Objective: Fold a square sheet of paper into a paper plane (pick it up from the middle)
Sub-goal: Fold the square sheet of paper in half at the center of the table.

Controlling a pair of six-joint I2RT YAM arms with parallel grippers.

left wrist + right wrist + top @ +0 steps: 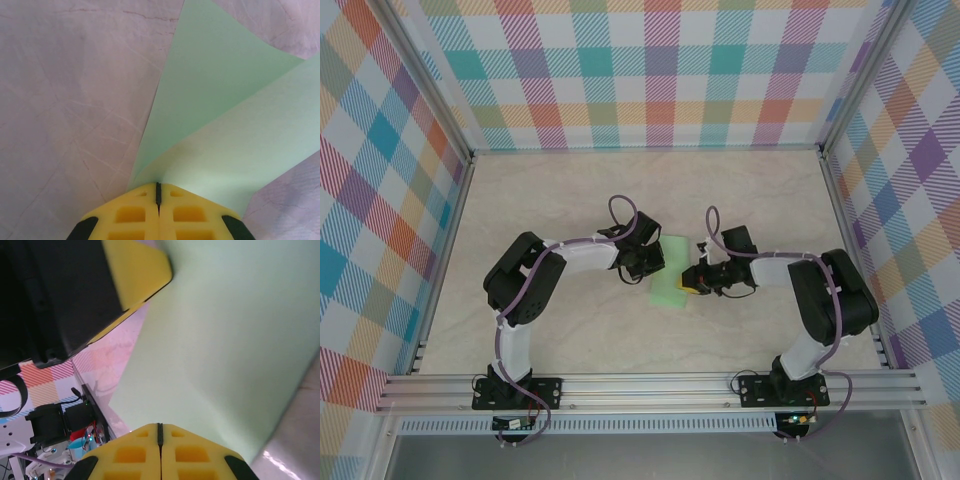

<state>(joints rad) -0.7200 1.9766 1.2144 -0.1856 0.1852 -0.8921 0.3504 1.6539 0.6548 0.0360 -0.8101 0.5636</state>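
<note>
- Jaws of the left gripper (158, 186) are fully closed, yellow pads meeting along one seam. They pinch the light green paper (215, 125) at the point where its two layers converge.
- Jaws of the right gripper (160, 426) are likewise pressed together with no gap. The paper (225, 340) runs straight into their tips, so its edge appears clamped there.
- From the left wrist, the paper fans out from the pinch as two layers. The upper layer curls over the lower one, above the pale marbled table (65, 100).
- From the right wrist, the paper is a broad smooth sheet, tilted and raised off the surface. A yellow pad of the left gripper (135, 270) sits at its upper left edge.
- From above, the paper (668, 290) lies at mid-table (570, 200), between the two arms.
- The left gripper (645, 268) meets its left edge and the right gripper (692, 282) meets its right edge.
- Both arms are bent inward, wrists facing each other.
</note>
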